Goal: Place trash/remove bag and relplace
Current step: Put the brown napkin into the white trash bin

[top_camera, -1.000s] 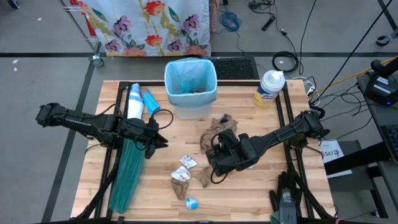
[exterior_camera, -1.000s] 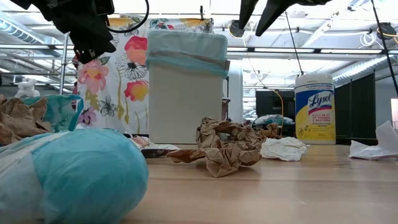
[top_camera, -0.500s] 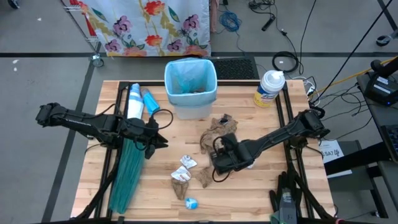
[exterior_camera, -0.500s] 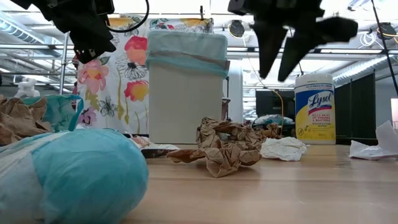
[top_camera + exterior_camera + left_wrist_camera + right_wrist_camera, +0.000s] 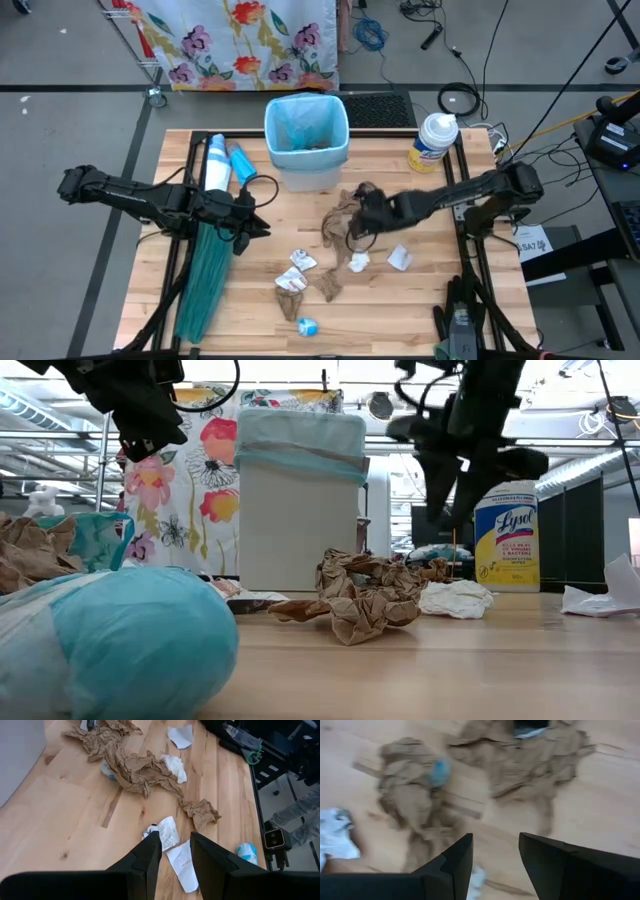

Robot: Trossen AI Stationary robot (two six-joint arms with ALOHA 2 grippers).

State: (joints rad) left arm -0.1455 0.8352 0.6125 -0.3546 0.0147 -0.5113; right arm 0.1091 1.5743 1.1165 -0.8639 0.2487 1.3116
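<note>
The trash lies scattered mid-table: crumpled brown paper towels (image 5: 343, 212) (image 5: 520, 760) (image 5: 365, 595), white wads (image 5: 357, 262) (image 5: 400, 257) (image 5: 300, 262), small brown scraps (image 5: 290, 285) and a blue wrapper (image 5: 307, 325). The white bin (image 5: 306, 165) stands at the far edge, lined with the pale-blue bag (image 5: 305, 125). The darker teal bag (image 5: 205, 280) lies folded along the left side. My right gripper (image 5: 357, 226) (image 5: 495, 837) hovers open over the brown towels. My left gripper (image 5: 264, 228) (image 5: 175, 836) is open above bare wood to the left of the scraps.
A Lysol canister (image 5: 433, 142) stands at the far right corner. White and blue rolls (image 5: 215, 160) lie left of the bin. Black frame rails (image 5: 452, 190) run along both table sides. In the low view the blue wrapper (image 5: 130, 640) fills the near left.
My right gripper has swung from the table's middle, near the white wads, toward the far edge and now hangs over the brown paper towels. The two white wads it covered show again. The left arm has kept still.
</note>
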